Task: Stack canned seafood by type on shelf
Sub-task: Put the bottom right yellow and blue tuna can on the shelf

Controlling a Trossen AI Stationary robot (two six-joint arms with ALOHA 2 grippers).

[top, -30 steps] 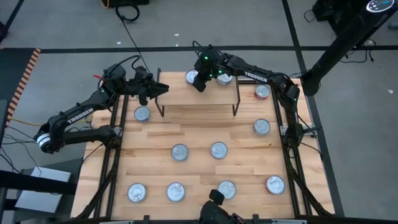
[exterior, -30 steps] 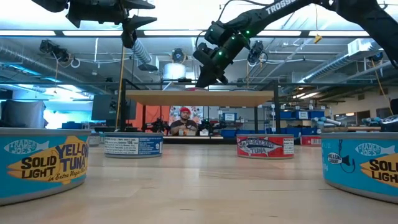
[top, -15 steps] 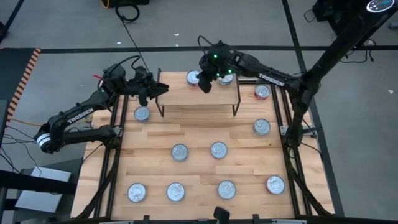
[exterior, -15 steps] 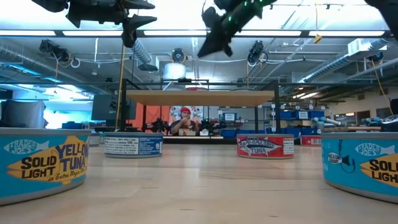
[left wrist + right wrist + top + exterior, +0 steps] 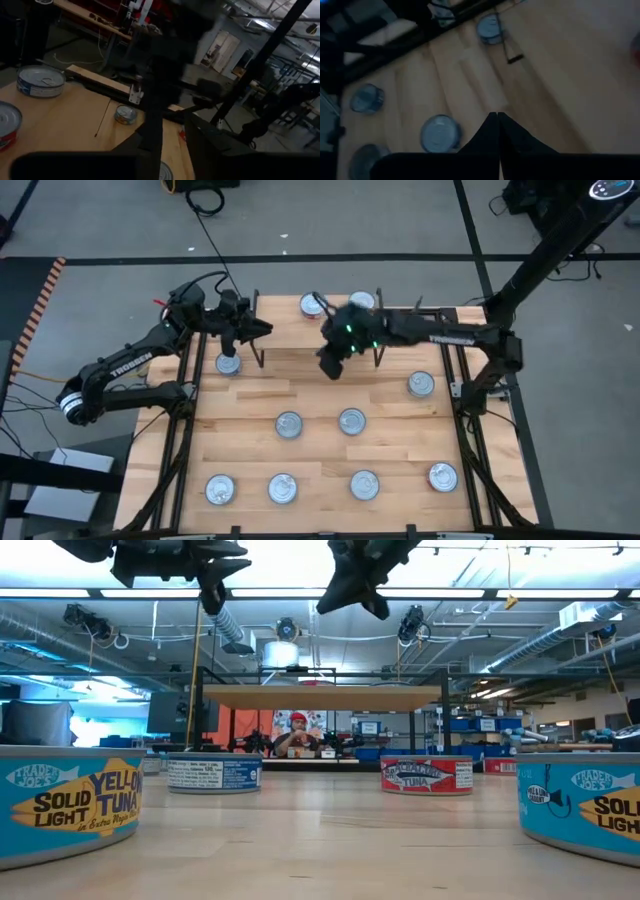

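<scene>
High view, tins: ten canned seafood tins showed. Two sat on the shelf at its far edge, one beside the other. Eight lay on the table: one near the shelf's left legs, one at the right side, two mid-table, and four along the near edge.

High view, arms: the right gripper hung over the shelf's front edge; the left gripper pointed at the shelf's left end.

Low view: at least six tins stood on the table, among them two blue-labelled close up, a dark-blue one and a red one farther back. Both grippers hung above the shelf, empty.

Left wrist view: the left gripper's fingers could not be told as apart or together.

Right wrist view: the right gripper's fingertips met, holding nothing, over bare table with four tins in sight.
</scene>
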